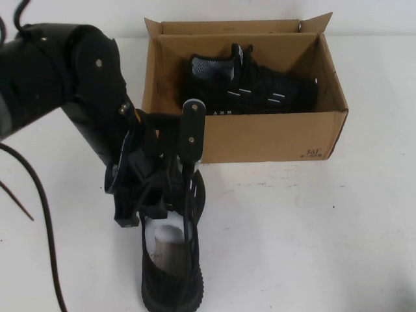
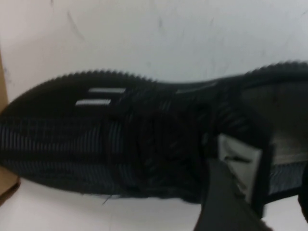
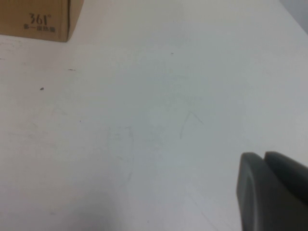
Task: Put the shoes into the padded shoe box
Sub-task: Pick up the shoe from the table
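While right pincer (image 3: 272,192) idles, left pincer (image 1: 170,170) straddles ridged knit shoe (image 1: 172,273).

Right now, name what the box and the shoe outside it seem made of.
Box: brown corrugated cardboard, matte, judging by folded flaps. Shoe on table under left gripper: black ribbed knit upper, ridged sole, probably rubber. Right gripper rests on bare table.

Toe of the near shoe (image 1: 172,260) behind the left pincer (image 1: 162,175); right pincer (image 3: 272,192) mostly out of frame.

Lab-style robot test bench, bare white tabletop (image 1: 312,234), loose black cables (image 1: 39,214), plain pale backdrop
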{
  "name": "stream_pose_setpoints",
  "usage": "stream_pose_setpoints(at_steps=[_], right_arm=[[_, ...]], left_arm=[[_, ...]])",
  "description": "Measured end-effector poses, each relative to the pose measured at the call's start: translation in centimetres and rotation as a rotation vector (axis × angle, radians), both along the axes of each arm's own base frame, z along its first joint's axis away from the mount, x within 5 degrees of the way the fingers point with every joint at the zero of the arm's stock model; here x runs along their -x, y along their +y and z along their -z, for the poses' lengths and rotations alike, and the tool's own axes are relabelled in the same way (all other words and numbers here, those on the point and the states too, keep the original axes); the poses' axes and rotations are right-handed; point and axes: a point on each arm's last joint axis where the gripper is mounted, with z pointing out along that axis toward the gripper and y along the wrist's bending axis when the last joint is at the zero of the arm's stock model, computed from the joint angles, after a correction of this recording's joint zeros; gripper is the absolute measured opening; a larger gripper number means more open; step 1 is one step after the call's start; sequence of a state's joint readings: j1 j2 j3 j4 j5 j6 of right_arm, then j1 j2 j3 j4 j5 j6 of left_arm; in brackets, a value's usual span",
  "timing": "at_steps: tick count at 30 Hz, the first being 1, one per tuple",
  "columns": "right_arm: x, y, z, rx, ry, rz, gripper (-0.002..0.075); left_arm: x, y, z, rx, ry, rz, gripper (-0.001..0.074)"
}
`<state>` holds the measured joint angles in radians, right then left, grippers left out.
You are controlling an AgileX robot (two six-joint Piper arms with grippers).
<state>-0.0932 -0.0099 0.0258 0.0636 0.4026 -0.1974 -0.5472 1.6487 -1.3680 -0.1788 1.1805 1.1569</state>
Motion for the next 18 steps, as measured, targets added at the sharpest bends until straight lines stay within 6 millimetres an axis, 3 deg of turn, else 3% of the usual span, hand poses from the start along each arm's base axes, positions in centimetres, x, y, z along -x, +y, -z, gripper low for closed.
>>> stream_pose_setpoints(at_steps=[10, 18], right_arm=[[0.0, 0.0, 0.0, 0.000, 0.000, 0.000, -0.0008], [0.0, 0.0, 0.0, 0.000, 0.000, 0.000, -0.0008]], left_arm=[[-1.1, -0.4, 1.9, -0.044, 0.012, 0.005, 0.0307], [-1.6, -0.7, 2.4, -0.028, -0.007, -0.001, 0.0307]])
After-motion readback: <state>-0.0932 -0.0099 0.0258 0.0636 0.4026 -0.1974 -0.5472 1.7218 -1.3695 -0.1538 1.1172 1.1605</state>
